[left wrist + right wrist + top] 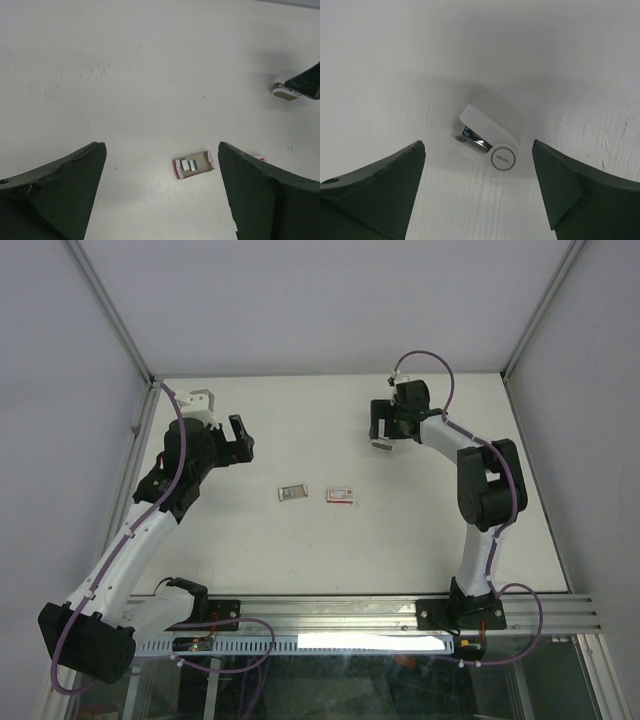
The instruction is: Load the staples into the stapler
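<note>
White table (300, 410) — left gripper (161, 146) empty, spread, facing staples (193, 164); right gripper (479, 143) spread over stapler (486, 131).

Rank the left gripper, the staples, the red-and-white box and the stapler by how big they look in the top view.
1. left gripper
2. staples and red-and-white box: alike, not ranked.
Unplaced: stapler, partly hidden under the right gripper.

staples (292, 492) just beside red-and-white box (341, 494) | stapler (381, 444) by right gripper (388, 428), well apart from staples
</note>
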Robot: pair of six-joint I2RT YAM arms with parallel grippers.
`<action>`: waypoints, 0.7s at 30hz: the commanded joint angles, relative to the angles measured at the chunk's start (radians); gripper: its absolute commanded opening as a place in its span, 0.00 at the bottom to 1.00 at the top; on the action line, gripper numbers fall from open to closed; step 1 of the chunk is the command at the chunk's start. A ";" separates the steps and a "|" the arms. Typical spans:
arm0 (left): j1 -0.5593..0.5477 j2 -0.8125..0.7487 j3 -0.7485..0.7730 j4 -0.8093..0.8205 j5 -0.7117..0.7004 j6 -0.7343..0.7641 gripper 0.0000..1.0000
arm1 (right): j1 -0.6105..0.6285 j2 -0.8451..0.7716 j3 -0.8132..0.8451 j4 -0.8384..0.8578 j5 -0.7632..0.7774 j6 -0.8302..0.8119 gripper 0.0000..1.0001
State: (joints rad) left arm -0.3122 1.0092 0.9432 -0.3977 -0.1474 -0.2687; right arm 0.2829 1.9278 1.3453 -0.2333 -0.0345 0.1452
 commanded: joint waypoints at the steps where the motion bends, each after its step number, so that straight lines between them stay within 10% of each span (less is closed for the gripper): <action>1: 0.008 -0.010 -0.001 0.030 0.009 0.024 0.99 | -0.011 0.053 0.127 0.003 -0.066 -0.080 0.92; 21: 0.008 0.009 -0.002 0.029 0.014 0.017 0.99 | 0.032 0.047 0.088 -0.069 -0.191 -0.098 0.90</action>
State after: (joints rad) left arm -0.3122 1.0286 0.9337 -0.3996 -0.1474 -0.2687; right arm 0.2874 2.0605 1.4685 -0.3012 -0.1925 0.0578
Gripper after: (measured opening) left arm 0.987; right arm 0.900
